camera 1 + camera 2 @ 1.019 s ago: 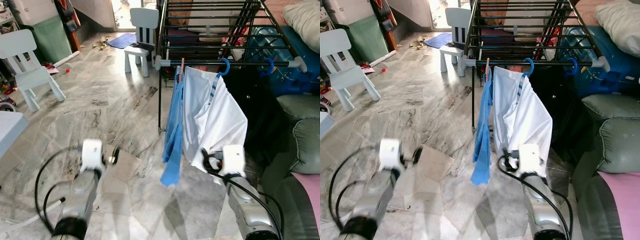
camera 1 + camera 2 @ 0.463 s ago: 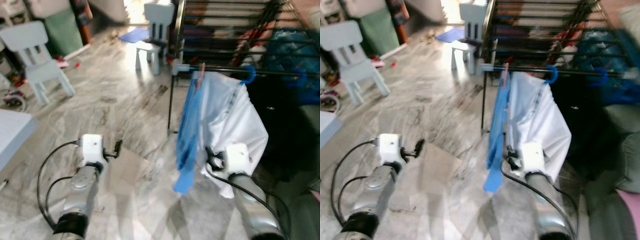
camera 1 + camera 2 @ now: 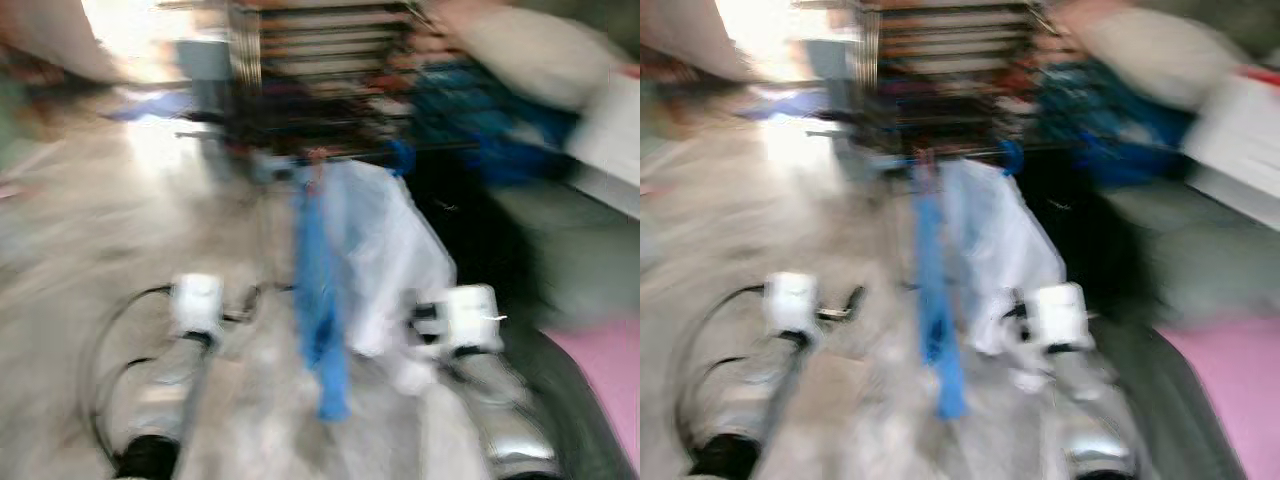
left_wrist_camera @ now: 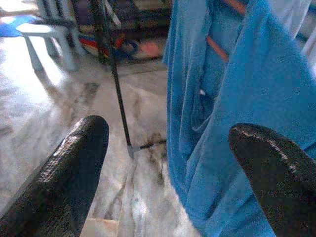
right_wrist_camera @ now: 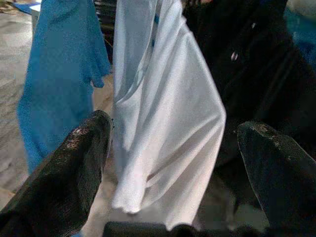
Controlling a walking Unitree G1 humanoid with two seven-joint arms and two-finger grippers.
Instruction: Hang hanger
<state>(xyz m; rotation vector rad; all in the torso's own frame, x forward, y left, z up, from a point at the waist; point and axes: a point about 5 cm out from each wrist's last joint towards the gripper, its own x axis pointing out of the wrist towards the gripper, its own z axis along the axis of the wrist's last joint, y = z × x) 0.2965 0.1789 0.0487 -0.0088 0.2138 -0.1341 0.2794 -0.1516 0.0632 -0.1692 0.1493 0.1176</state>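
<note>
Your left gripper point(image 4: 168, 163) and right gripper point(image 5: 173, 163) gape wide, empty, before the rack's point(image 3: 320, 60) blue and white garments; the view has swung right, blurring.

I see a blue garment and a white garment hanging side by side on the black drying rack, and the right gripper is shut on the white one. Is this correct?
Not quite. In the right wrist view the right gripper has its jaws open, with the white garment hanging ahead, ungrasped. The blue garment does hang beside it on the black drying rack.
</note>
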